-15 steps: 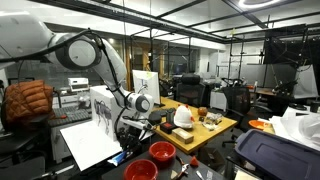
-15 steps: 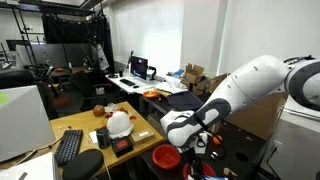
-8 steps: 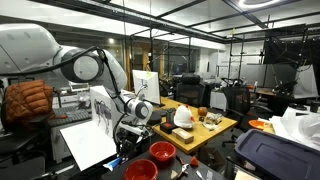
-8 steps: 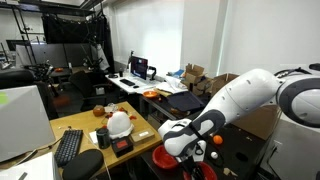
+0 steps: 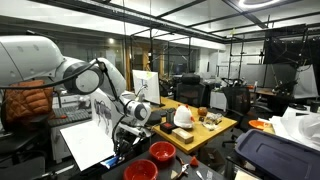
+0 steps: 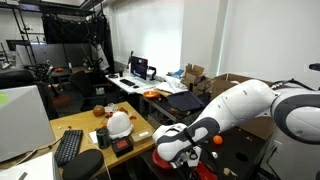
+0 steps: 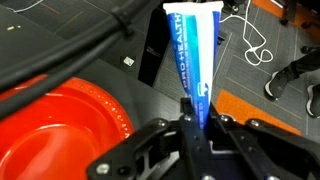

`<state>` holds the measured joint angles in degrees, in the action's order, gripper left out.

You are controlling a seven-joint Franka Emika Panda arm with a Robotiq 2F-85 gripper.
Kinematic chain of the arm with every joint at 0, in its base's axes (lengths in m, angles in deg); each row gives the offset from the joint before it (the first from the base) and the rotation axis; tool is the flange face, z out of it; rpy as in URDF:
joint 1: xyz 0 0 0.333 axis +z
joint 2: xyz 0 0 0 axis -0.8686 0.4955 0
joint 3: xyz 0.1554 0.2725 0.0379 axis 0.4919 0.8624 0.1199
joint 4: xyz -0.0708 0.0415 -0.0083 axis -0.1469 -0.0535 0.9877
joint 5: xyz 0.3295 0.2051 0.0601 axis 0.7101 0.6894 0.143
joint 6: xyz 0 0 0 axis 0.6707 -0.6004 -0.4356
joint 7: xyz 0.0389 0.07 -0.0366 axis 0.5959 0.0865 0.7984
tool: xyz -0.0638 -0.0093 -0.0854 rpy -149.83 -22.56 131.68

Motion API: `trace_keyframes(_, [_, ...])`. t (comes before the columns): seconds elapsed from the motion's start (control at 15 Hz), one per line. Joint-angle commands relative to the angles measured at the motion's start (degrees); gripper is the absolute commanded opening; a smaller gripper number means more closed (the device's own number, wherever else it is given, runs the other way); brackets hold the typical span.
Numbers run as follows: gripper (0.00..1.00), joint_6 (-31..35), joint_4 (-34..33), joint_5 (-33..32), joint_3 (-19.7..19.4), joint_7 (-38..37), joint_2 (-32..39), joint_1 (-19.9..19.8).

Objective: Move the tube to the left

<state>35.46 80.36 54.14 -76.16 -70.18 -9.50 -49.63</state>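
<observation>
Nearest in the wrist view, the black two-fingered pincer (image 7: pixel 196 118) is pressed together on the near end of the slim blue plastic tube (image 7: pixel 195 50), pinching it between its fingertips. The grasp looks done, so the first part of the job is judged complete. What remains is to finish carrying the tube to the left, set it down and let go. The leftward shift has just begun.

From the pinch the tube runs straight away from the pincer, its white lettering facing up and its flat pale end at the far tip. It sticks out past the edge of the dark work surface (image 7: pixel 160 50), with the floor behind it.

Just left of the pincer and near the tube's gripped end sits a round glossy red bowl (image 7: pixel 60 130), apart from the tube. Farther off to the right a thin white cable (image 7: pixel 250 45) loops across the floor.

In an exterior view the pincer (image 5: pixel 125 140) hangs low at the near left edge of the bench. Two red bowls lie to its right, one (image 5: pixel 162 151) farther and one (image 5: pixel 141 170) nearer. The tube itself is visible there as a small blue strip. Beyond them, a white helmet (image 5: pixel 183 116) sits on a pale wooden table (image 5: pixel 225 126).
</observation>
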Motion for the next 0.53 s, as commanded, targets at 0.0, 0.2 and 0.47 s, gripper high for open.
trace_keyframes(0.0, [0.04,-2.9,-5.6,1.8,0.2,-2.0,2.6,1.0])
trace_keyframes(0.2, [0.04,-1.3,-7.3,2.3,-0.3,-4.4,4.0,1.8])
trace_keyframes(0.47, [0.04,-0.8,-10.1,2.8,-0.7,-7.5,6.2,1.7])
